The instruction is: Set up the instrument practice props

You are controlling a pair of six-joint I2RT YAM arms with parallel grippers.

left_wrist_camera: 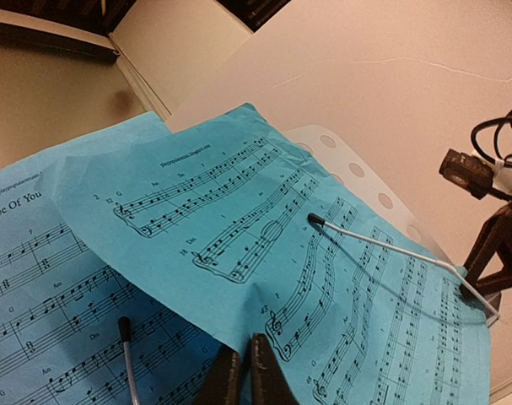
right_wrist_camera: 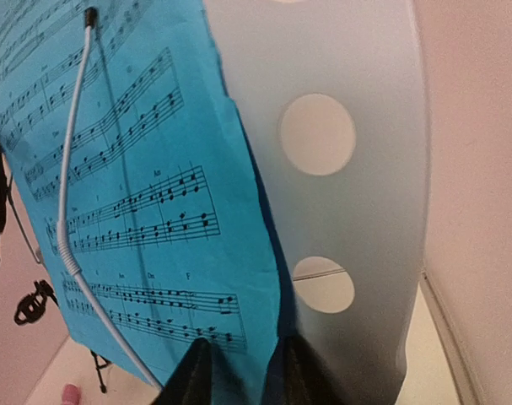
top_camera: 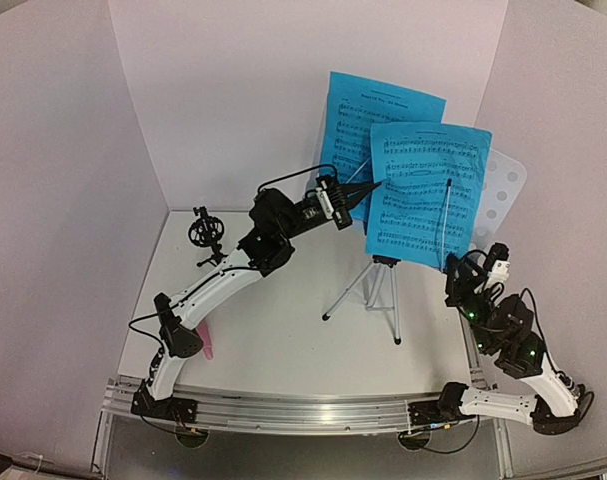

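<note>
The silver tripod music stand (top_camera: 379, 288) holds its pale perforated desk (top_camera: 504, 190) with two blue sheet-music pages on it. The back page (top_camera: 375, 118) sits to the left, and the front page (top_camera: 429, 185) overlaps it. My left gripper (left_wrist_camera: 243, 361) is shut on the front page's (left_wrist_camera: 239, 219) left edge. My right gripper (right_wrist_camera: 243, 359) stands open, its fingers astride the lower right corner of that page (right_wrist_camera: 154, 186) in front of the desk (right_wrist_camera: 357, 211). The black tripod mic mount (top_camera: 205, 233) stands at the left. The pink microphone (top_camera: 209, 343) lies partly hidden behind my left arm.
A thin white wire page holder (left_wrist_camera: 382, 246) with a black tip lies across the front page, and a second holder (left_wrist_camera: 127, 359) across the back page. White walls close in the table (top_camera: 283, 340) on three sides. My right arm's camera (left_wrist_camera: 471, 171) shows beyond the desk.
</note>
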